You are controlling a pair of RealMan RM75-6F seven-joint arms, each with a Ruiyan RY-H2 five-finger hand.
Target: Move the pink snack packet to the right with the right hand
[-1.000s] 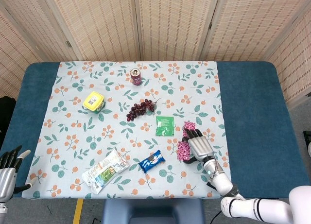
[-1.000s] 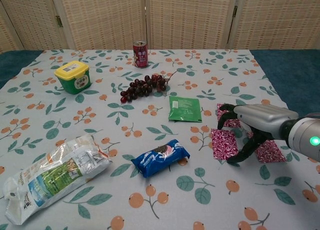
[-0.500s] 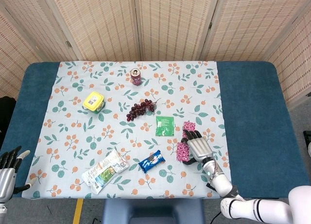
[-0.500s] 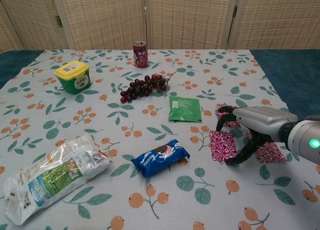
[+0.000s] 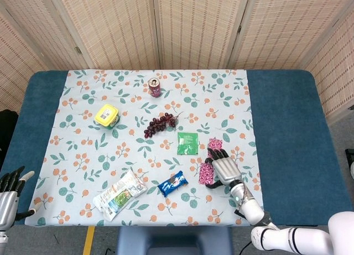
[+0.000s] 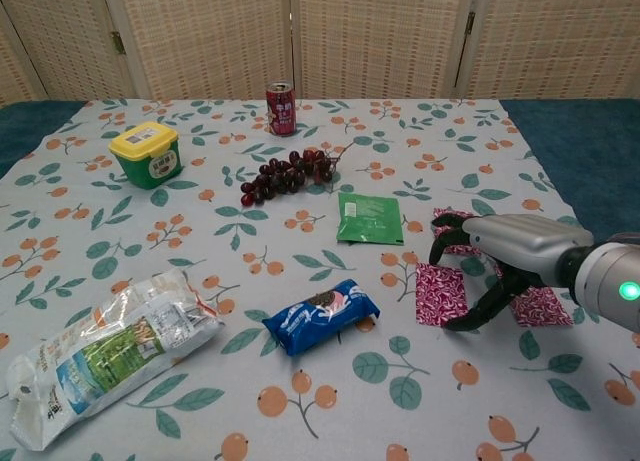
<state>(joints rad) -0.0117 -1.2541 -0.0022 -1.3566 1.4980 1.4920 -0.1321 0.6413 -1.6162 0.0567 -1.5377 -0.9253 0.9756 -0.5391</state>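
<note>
Three pink snack packets lie on the floral cloth at the front right, around and under my right hand [image 5: 224,167] [image 6: 510,243]. That hand is at the left packet, dark fingers [image 6: 441,243] on its far edge and the thumb [image 6: 470,317] at its near edge, gripping it. The packet's middle is in plain view. My left hand [image 5: 8,193] hangs off the table's front left corner, fingers apart, holding nothing; only the head view shows it.
A green sachet [image 6: 370,217] lies just beyond the packets and a blue biscuit pack [image 6: 322,315] to their left. Grapes [image 6: 285,176], a red can [image 6: 281,108], a yellow-lidded tub [image 6: 147,153] and a large crumpled bag [image 6: 105,351] sit further left. Bare blue tabletop [image 5: 282,133] lies to the right.
My right hand has shifted slightly left and toward the front edge, and the left pink packet has slid left with it. The left hand has not moved.
</note>
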